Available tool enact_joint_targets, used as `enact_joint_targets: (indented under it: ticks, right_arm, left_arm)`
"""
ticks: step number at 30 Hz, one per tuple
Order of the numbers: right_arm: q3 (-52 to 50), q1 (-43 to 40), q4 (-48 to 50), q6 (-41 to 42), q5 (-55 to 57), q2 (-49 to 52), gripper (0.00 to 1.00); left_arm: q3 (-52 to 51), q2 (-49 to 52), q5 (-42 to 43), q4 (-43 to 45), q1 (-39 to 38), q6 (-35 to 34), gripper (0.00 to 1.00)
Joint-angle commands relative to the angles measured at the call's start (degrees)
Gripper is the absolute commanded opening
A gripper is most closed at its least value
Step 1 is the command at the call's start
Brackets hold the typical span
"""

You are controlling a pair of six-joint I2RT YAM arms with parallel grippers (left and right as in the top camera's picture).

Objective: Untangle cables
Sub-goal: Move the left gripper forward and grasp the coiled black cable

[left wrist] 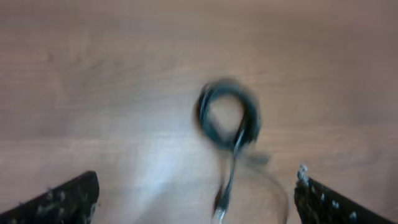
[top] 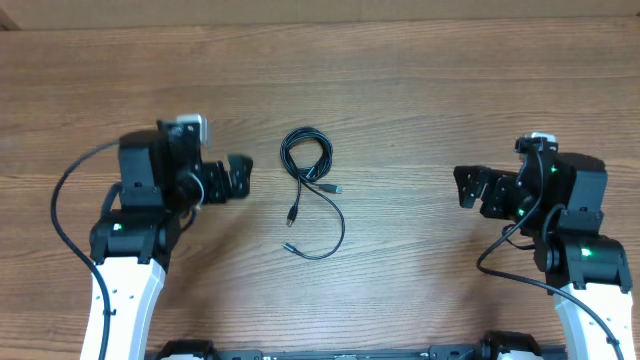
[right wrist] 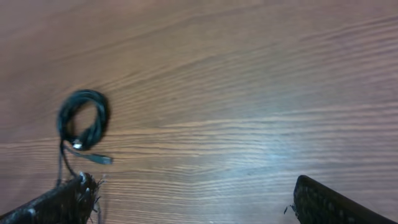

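One coiled bundle of cables (top: pixel 308 165), three plug ends visible, on the table (top: pixel 420 90) between left gripper (top: pixel 243 176) and right gripper (top: pixel 462 188); both claws spread.

The cables (top: pixel 310 190) lie on the table (top: pixel 400 90) between left claw (top: pixel 238 178) and right claw (top: pixel 464 188).

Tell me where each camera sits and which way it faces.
Overhead: above the table, looking straight down on the cables between the left gripper and right gripper; both arms show.
Left wrist: on the left arm, facing the cables, blurred; own fingers at bottom corners.
Right wrist: on the right arm, cables at left; own fingers at bottom corners.
Shared: all views show the cables.
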Motion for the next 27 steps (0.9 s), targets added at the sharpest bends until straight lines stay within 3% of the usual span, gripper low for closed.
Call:
enact_joint_targets:
  ticks: [1, 5, 12, 16, 27]
  right_arm:
    - [1.77, 0.33, 1.70, 0.35, -3.04, -0.13, 1.00]
    - [1.77, 0.33, 2.54, 0.35, -3.04, -0.13, 1.00]
    - [1.77, 0.33, 2.51, 0.37, -4.57, -0.13, 1.00]
    - [1.77, 0.33, 2.99, 0.37, -4.96, -0.13, 1.00]
    - [1.77, 0.33, 2.97, 0.37, -4.96, -0.13, 1.00]
  left_arm:
    - [1.57, 1.51, 4.94, 7.45, 0.09, -7.17, 0.99]
    - [1.81, 4.39, 4.02, 10.75, -2.25, -8.31, 0.96]
    - [2.10, 12.13, -8.79, 10.54, -12.37, -8.28, 0.93]
    - [3.50, 18.14, -10.51, 10.08, -16.74, -8.59, 0.93]
    - [19.85, 35.12, -12.66, -7.43, -19.39, -13.42, 0.86]
